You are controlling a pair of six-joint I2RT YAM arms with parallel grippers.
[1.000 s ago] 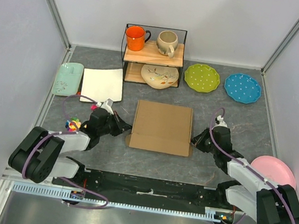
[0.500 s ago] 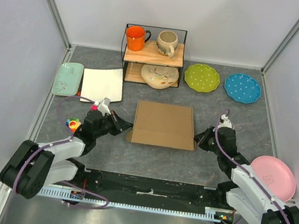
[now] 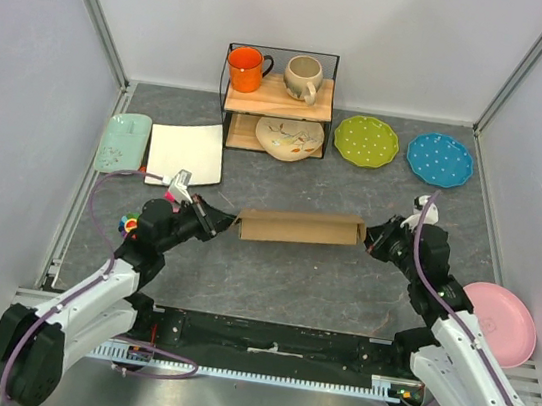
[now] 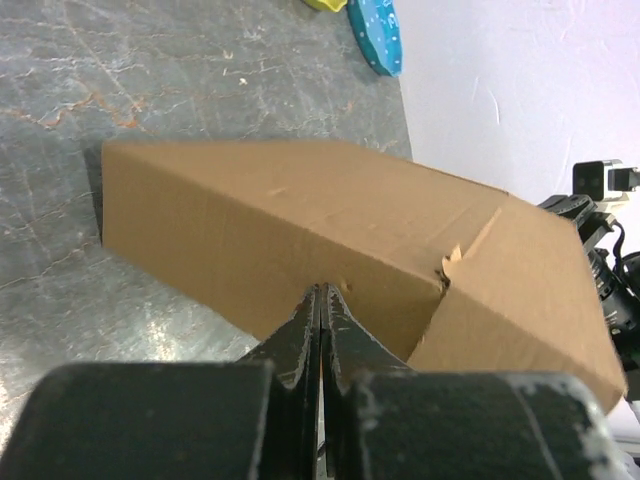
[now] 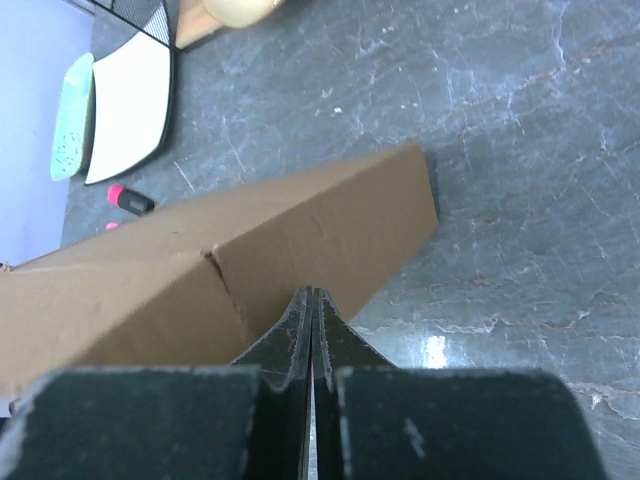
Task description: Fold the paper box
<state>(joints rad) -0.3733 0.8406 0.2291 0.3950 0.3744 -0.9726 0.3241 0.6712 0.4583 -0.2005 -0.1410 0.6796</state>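
Note:
The paper box (image 3: 300, 227) is a brown cardboard box, folding up so that from above it shows as a narrow strip at mid-table. My left gripper (image 3: 233, 223) is shut, its tips against the box's left end. My right gripper (image 3: 367, 235) is shut too, its tips against the right end. In the left wrist view the shut jaws (image 4: 322, 290) touch the box's (image 4: 300, 220) side wall near a flap seam. In the right wrist view the shut jaws (image 5: 308, 292) meet the box's (image 5: 300, 245) other wall. No cardboard shows between either pair of fingers.
Behind the box a small rack (image 3: 277, 103) holds an orange mug (image 3: 246, 68), a beige mug (image 3: 303, 76) and a bowl (image 3: 288, 138). A green plate (image 3: 366, 141) and a blue plate (image 3: 440, 159) lie back right, a white square plate (image 3: 186, 154) and a mint tray (image 3: 122, 142) back left, and a pink plate (image 3: 499, 321) near right.
The box lay flat a second ago; it is now folding up between the two grippers. Both grippers have risen almost straight up, jaws shut throughout.

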